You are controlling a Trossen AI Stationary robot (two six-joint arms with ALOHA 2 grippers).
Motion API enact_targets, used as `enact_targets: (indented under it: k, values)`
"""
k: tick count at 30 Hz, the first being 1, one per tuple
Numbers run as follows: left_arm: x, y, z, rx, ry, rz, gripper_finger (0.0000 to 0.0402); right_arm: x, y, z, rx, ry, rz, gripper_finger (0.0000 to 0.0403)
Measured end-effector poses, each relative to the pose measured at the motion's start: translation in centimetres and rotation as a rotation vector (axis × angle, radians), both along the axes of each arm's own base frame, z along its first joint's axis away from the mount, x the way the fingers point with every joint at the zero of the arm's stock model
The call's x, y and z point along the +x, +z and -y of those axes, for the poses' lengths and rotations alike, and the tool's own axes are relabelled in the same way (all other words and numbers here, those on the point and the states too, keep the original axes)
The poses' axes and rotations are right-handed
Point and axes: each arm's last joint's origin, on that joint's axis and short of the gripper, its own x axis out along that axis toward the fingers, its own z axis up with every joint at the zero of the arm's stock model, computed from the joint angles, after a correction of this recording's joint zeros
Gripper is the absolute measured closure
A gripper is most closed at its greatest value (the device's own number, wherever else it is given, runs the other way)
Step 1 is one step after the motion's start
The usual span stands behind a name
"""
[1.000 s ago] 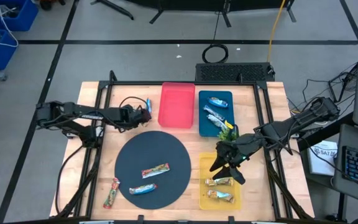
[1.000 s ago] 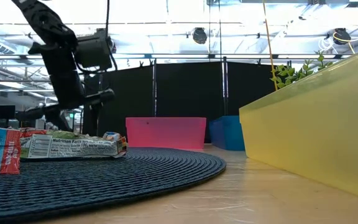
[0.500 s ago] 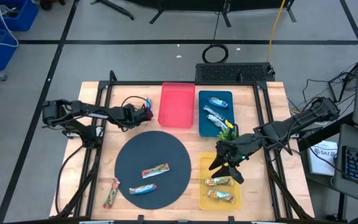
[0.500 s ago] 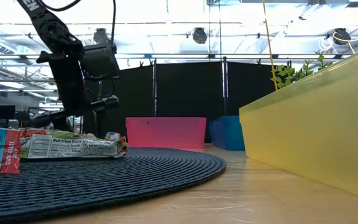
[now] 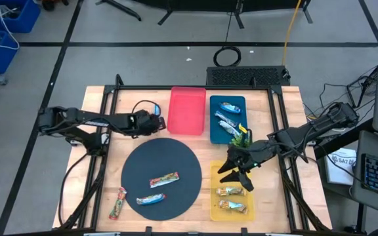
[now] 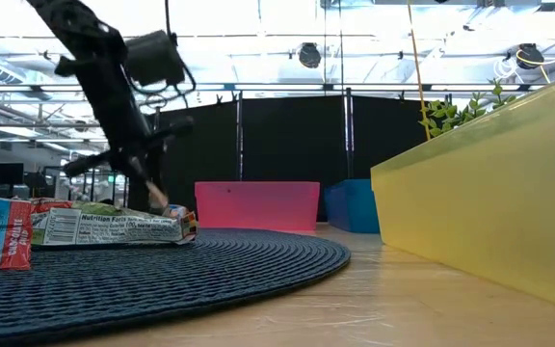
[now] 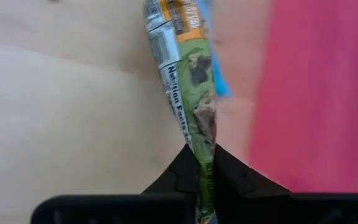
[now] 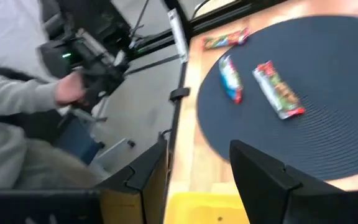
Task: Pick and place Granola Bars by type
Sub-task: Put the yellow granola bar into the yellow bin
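My left gripper [image 5: 159, 122] is just left of the pink tray [image 5: 187, 124], shut on an orange-green granola bar [image 7: 188, 93]. My right gripper [image 5: 236, 176] hangs open over the yellow tray [image 5: 214, 172], which holds two silvery-tan bars [image 5: 231, 192]. On the dark round mat [image 5: 136, 164] lie an orange-green bar [image 5: 164, 179] and a blue-white bar [image 5: 151, 198]. Another orange-green bar [image 5: 117, 203] lies on the table at the near left. The blue tray [image 5: 215, 134] holds blue-white bars [image 5: 227, 115]. My left gripper pinches the bar's near end [image 7: 202, 163] between its two fingers. They slant downward toward the table's right side, in line with the bar. The bar stretches out ahead of them beside the pink tray. Whether it is clear of the table I cannot tell.
A green plant sprig [image 5: 241, 139] stands between the blue and yellow trays. A black cable loop [image 5: 143, 105] lies by the left gripper. Beyond the table's left edge, the right wrist view shows a person's grey sleeve and a hand [image 8: 70, 93] on a device.
My left gripper has risen slightly, moved a little toward the pink tray and shut on the orange-green bar's end. The bar has turned from where it lay beside the tray.
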Motion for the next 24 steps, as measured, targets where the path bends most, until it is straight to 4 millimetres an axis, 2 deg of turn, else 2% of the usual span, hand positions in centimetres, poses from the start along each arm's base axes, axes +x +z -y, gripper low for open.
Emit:
enact_targets:
  k: [5,13,16,19,24]
  values:
    - [0.3,2.7,1.2,0.053,-0.093,0.083,0.0378,0.4,0.1,0.8,0.027,-0.047,0.001,0.0239]
    - [1.7,9.9,4.2,0.253,-0.438,0.259,0.0381,1.3,0.3,2.9,0.057,-0.249,0.015,0.0226]
    - [2.1,12.8,5.5,0.355,-0.582,0.316,0.0383,1.8,1.1,3.7,0.065,-0.317,0.112,0.0223]
    - [2.5,15.7,6.9,0.456,-0.705,0.370,0.0384,2.6,2.4,4.5,0.043,-0.396,0.280,0.0222]
    - [2.6,19.8,8.8,0.634,-0.810,0.439,0.0384,4.0,3.1,5.9,0.031,-0.467,0.418,0.0210]
